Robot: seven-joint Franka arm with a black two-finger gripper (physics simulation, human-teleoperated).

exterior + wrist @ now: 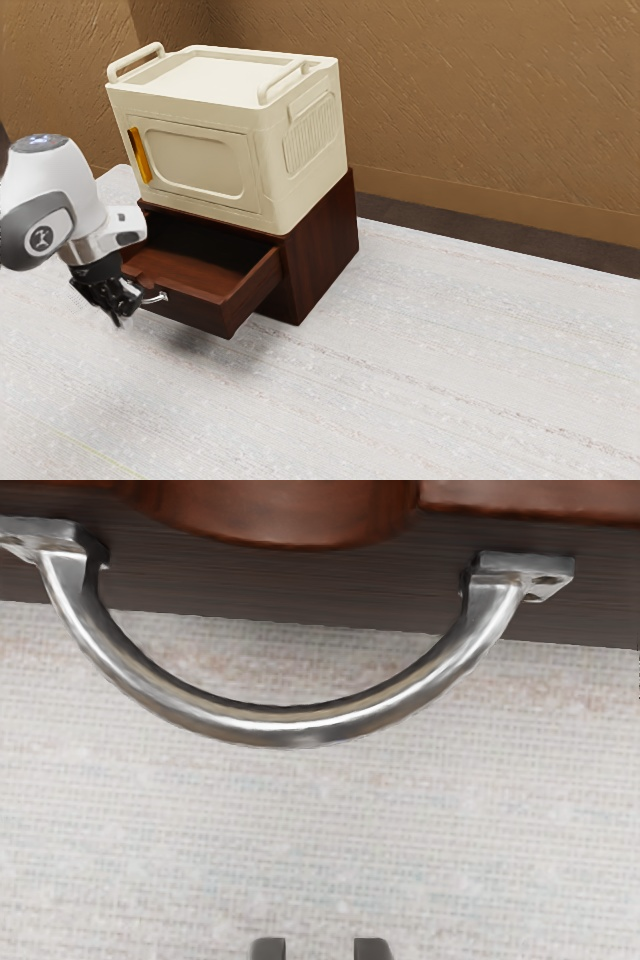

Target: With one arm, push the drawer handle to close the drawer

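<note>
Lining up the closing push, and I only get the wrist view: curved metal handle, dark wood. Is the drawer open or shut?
Observer: Open. In the exterior view the drawer juts out from the cabinet.
Operator: Anything on top of the cabinet?
Observer: Yes, a cream-coloured box stands on it.
Operator: Which side of the drawer front is the pincer on?
Observer: Outside, by the handle: the drawer front lies between it and the cabinet. A push toward the cabinet from there looks sensible.
</note>
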